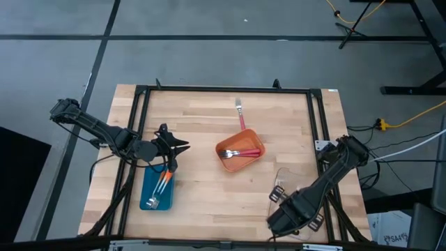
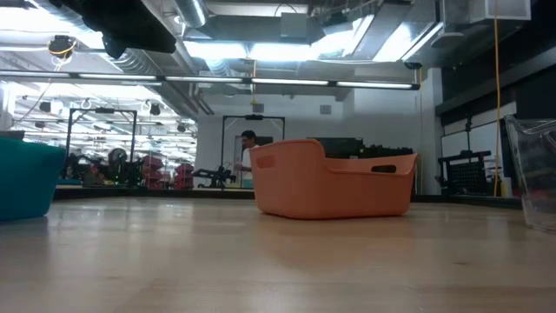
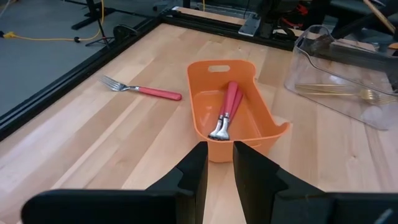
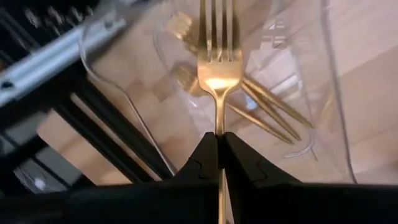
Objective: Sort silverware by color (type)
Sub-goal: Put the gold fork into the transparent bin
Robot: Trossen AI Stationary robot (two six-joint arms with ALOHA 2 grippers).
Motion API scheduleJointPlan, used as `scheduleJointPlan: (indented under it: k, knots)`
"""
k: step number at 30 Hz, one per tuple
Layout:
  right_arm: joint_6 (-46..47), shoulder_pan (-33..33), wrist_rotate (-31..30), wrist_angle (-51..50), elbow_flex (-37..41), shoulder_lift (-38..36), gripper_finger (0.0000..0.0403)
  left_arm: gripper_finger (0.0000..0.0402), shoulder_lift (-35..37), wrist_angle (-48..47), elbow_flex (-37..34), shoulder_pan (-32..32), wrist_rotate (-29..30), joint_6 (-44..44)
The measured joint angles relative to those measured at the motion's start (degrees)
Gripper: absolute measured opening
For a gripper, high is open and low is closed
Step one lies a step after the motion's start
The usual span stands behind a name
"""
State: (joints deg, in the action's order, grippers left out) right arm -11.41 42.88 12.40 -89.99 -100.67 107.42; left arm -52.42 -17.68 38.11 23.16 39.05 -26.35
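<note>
gold fork pinched over the clear tray, one pink fork loose on the table

gold fork (image 4: 219, 78) is clamped by its handle between the right gripper (image 4: 219, 140) fingers, which are squeezed tight on it. it hangs tines-out over the clear tray (image 4: 323, 93), and a few more gold forks (image 4: 273, 106) lie in the bottom of that tray. from above, that arm sits at the near right corner of the table (image 1: 202, 111), over the clear tray (image 1: 289, 183).

orange tray (image 3: 233, 106) sits around the middle of the table with two pink-handled forks (image 3: 227, 112) lying in it side by side, heads at the end nearer the left gripper. one more pink-handled fork (image 3: 142, 89) lies flat on the wood just beside that tray, apart from it, toward the far edge in the overhead shot (image 1: 240, 113).

blue tray (image 1: 156, 192) is on the near left with orange-handled forks (image 1: 163, 183) in it. left gripper (image 3: 219, 168) hovers at the far end of the blue tray, fingers parted a narrow bit with nothing between them, facing the orange tray.

table-level view just shows the orange tray (image 2: 334, 178), a bit of the blue one (image 2: 26, 178) and the clear one's edge (image 2: 534, 169), the left gripper's fingers at the top left, plus a person (image 2: 248, 152) far off in the room behind.
</note>
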Motion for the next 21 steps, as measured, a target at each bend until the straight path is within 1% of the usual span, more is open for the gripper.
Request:
scheduleJointPlan:
  k: [5, 11, 15, 21]
  knots:
    - [-5.87, -0.09, -1.09, 0.01, 3.45, 0.00, 0.0001, 0.0070, 0.00, -1.80, 0.00, 0.00, 0.00, 0.00]
    - [-18.05, -0.11, -5.26, 0.01, 6.78, 0.04, 0.0001, 0.0070, 0.00, -3.83, 0.00, 0.00, 0.00, -0.04]
    - [-24.62, -0.09, -6.33, 0.10, 7.05, 0.38, 0.0001, 0.0070, 0.00, -4.03, 0.00, 0.00, 0.00, -0.02]
    - [-29.87, -0.07, -5.77, 3.99, 7.05, 0.59, 0.0001, 0.0070, 0.00, -4.66, 0.00, 0.02, 0.00, 0.00]
